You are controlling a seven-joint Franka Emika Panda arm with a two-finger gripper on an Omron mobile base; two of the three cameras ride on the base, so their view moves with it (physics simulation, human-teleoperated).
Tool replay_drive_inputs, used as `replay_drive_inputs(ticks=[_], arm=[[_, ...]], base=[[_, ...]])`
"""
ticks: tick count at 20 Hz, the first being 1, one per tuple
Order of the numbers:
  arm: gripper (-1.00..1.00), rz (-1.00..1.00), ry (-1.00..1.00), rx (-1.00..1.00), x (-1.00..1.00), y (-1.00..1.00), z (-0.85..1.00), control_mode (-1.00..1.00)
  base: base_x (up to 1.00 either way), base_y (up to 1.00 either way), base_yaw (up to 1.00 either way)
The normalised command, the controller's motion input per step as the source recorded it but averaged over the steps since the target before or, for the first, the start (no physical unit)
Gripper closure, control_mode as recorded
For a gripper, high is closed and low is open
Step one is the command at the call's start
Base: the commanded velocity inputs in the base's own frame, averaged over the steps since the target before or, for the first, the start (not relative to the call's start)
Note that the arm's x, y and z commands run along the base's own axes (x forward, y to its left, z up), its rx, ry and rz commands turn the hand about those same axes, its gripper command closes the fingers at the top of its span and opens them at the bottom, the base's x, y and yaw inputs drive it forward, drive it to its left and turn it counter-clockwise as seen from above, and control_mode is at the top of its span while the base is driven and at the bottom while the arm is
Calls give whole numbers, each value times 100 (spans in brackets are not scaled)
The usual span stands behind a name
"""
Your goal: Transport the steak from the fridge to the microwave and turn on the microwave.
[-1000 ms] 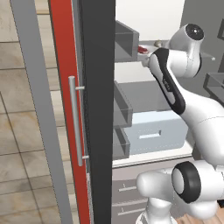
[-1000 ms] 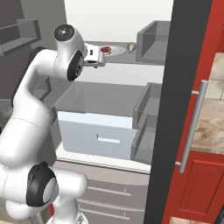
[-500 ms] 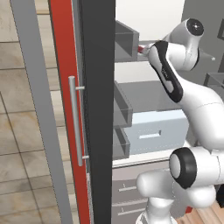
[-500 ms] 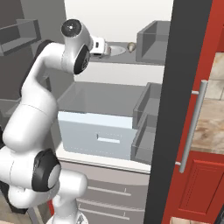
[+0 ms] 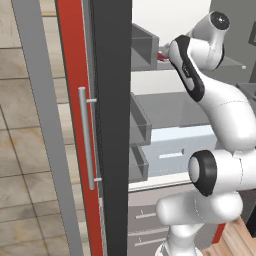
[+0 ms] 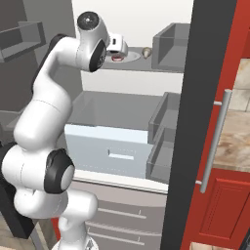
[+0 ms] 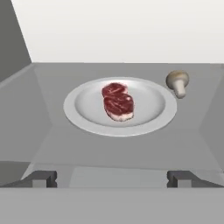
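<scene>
Fingers (image 7: 113,178) released, spread wide, nothing between them; two dark tips low in hand view, left (image 7: 40,178) and right (image 7: 184,178), both short of the plate. Steak (image 7: 117,101) lies flat mid-plate (image 7: 151,118), beyond the tips, not touched. Bare plate rim all round the steak. Plate sits on the upper fridge (image 6: 127,29) shelf (image 7: 109,148), clear shelf between its near rim and the tips.

Mushroom (image 7: 178,82) on the shelf just off the plate's far-right rim, not on the plate; whether it touches the rim, can't tell. Shelf open left and right of the plate up to the grey side walls; pale back wall behind.

Count: 1 steak, 1 plate, 1 mushroom.

Right base view: hand reaches in at upper shelf level, steak (image 6: 117,59) showing just below it, mushroom (image 6: 146,51) to the right, then a door bin (image 6: 171,46). White drawer (image 6: 110,146) below the shelf, pushed in. Dark-edged doors open on both sides, red cabinets beyond. Left base view: a sliver of steak (image 5: 162,56) past the arm.
</scene>
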Motion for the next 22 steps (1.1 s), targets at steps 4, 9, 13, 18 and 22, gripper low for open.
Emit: replay_drive_inputs(ticks=[4, 9, 13, 18, 22], arm=[[-100, 0, 0, 0, 54, 0, -2, -100], [-100, 0, 0, 0, 42, 0, 0, -100], [-100, 0, 0, 0, 33, 0, -5, -100], [-100, 0, 3, -1, 30, 0, -21, -100], [-100, 0, 3, 0, 26, 0, -19, -100]], base=[[0, 0, 0], [0, 0, 0], [0, 0, 0], [0, 0, 0], [0, 0, 0]])
